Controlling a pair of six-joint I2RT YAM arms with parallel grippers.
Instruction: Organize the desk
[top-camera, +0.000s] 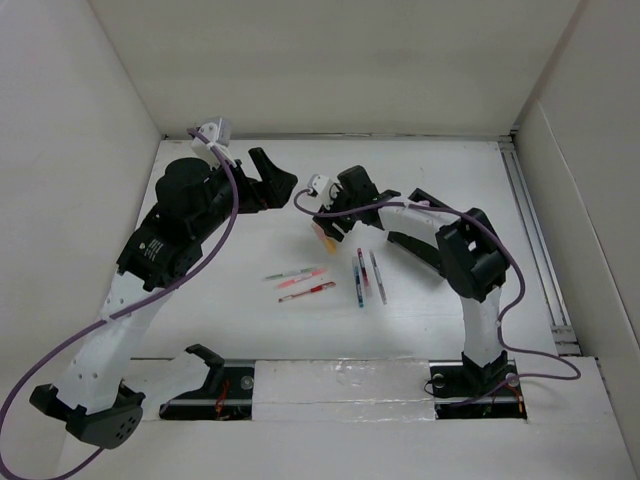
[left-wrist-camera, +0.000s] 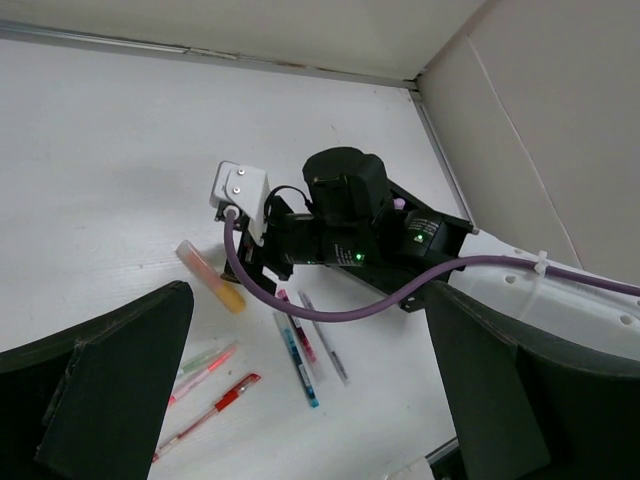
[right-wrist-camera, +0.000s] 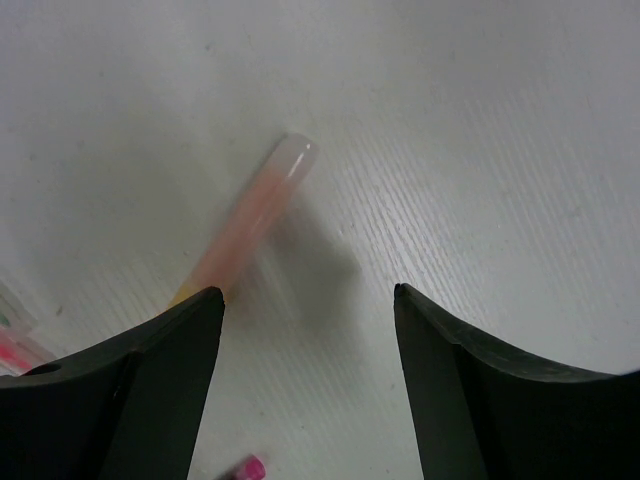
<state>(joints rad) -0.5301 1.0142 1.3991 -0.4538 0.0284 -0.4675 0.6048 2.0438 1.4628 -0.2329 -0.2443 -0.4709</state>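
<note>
The right fingers (right-wrist-camera: 130, 400) are standing wide open and gripping nothing, just beside a blurred pink-and-yellow plastic marker (right-wrist-camera: 250, 220). It is lying on the wide matte white bench (top-camera: 430, 300) that is stretching under both arms. The left fingers (left-wrist-camera: 100, 380) are hanging open too. For a clean pick, centring over the marker's barrel, clear of the thin coloured pens (top-camera: 362, 275), seems wise.

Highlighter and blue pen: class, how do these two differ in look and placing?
The highlighter is thick, pink with a yellow end; the blue pen is slim. The highlighter lies alone by the open right gripper; the blue pen lies beside a magenta pen. Both lie flat on the desk.
</note>
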